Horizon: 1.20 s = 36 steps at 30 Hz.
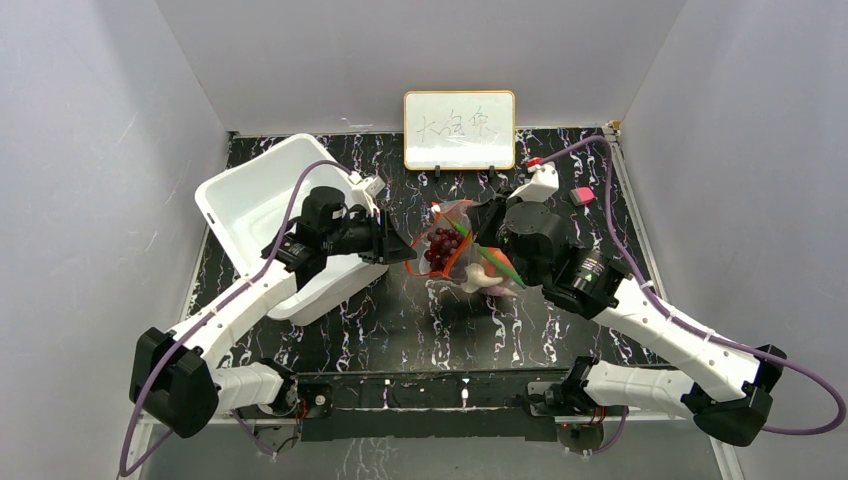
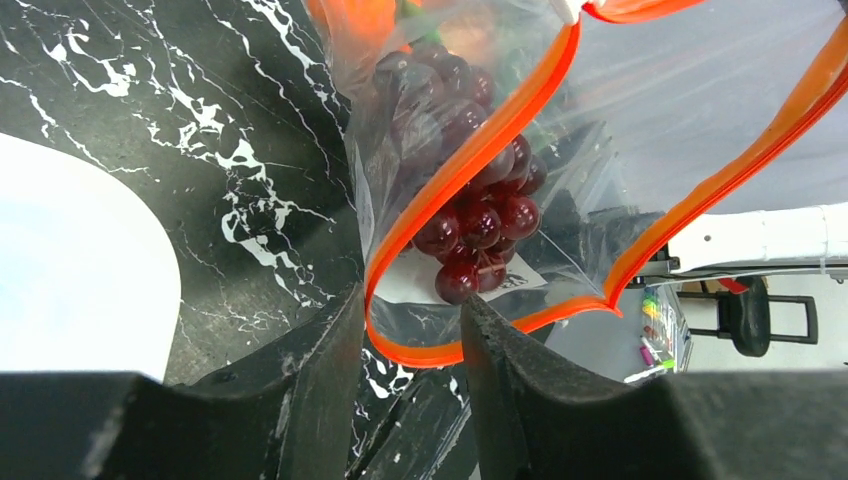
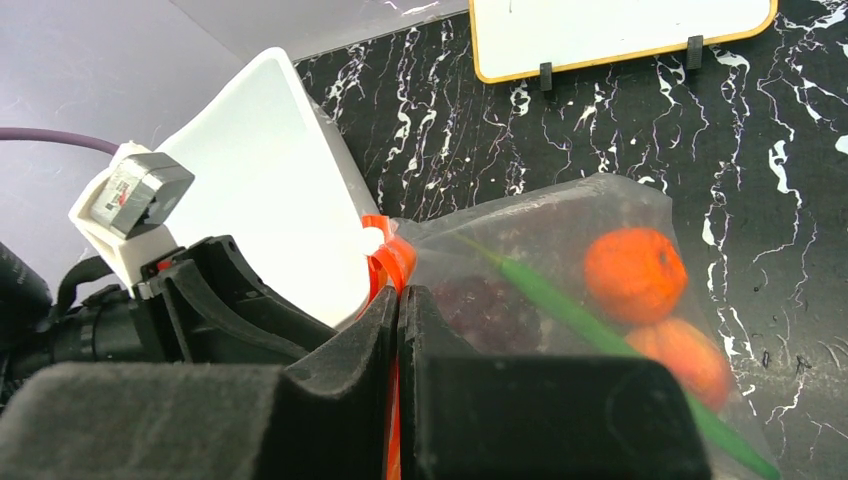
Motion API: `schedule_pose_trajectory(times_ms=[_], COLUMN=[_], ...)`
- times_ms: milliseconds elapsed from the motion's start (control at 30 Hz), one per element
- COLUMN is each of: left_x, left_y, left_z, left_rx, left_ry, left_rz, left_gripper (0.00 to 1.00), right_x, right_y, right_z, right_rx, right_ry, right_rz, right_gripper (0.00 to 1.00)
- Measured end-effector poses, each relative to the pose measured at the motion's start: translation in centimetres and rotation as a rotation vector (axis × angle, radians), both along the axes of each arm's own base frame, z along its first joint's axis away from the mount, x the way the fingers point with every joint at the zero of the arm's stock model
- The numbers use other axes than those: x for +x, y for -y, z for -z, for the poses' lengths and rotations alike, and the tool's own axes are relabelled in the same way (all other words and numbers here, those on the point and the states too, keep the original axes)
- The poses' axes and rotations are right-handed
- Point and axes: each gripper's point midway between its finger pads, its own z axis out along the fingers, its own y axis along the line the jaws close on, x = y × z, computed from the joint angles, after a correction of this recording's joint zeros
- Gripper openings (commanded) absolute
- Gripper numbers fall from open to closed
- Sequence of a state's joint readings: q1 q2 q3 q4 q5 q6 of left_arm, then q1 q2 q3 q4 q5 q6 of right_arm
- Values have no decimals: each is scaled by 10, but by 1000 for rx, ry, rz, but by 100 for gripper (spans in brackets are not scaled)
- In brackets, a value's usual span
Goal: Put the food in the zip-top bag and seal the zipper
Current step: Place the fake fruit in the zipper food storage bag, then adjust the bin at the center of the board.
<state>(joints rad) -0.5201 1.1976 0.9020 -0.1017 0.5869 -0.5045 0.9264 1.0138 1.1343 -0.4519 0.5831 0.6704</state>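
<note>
The zip-top bag (image 1: 447,238) is held up over the middle of the black marble table, and its mouth gapes toward my left gripper (image 1: 405,245). Food lies inside it: a dark red grape bunch (image 2: 480,215), two orange fruits (image 3: 635,272) and a green stalk (image 3: 560,300). The red-orange zipper (image 2: 470,160) loops wide apart. My left gripper (image 2: 412,300) is open, its fingers standing on either side of the zipper's lower bend. My right gripper (image 3: 399,292) is shut on the zipper (image 3: 388,258) at the bag's corner. Whitish and orange-green pieces (image 1: 485,272) show at the bag's near end.
A tilted white bin (image 1: 260,210) lies close behind my left arm. A small whiteboard (image 1: 459,130) stands at the back wall, and a pink object (image 1: 581,196) sits at the back right. Grey walls enclose the table on three sides.
</note>
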Motion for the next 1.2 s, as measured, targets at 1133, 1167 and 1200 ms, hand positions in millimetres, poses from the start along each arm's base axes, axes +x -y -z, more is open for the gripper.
schedule_pose_trajectory(times_ms=[1133, 1167, 1200], left_x=[17, 18, 20], left_y=[50, 50, 49], left_z=[-72, -70, -69], left_rx=[-269, -258, -248], left_ry=[8, 5, 6], left_rz=[94, 90, 86], left_gripper=[16, 26, 37], right_x=[-7, -6, -6], right_y=[18, 19, 20], right_z=[35, 35, 35], right_rx=[-74, -78, -83], right_ry=[-34, -31, -28], right_rz=[29, 33, 36], right_gripper=[0, 0, 0])
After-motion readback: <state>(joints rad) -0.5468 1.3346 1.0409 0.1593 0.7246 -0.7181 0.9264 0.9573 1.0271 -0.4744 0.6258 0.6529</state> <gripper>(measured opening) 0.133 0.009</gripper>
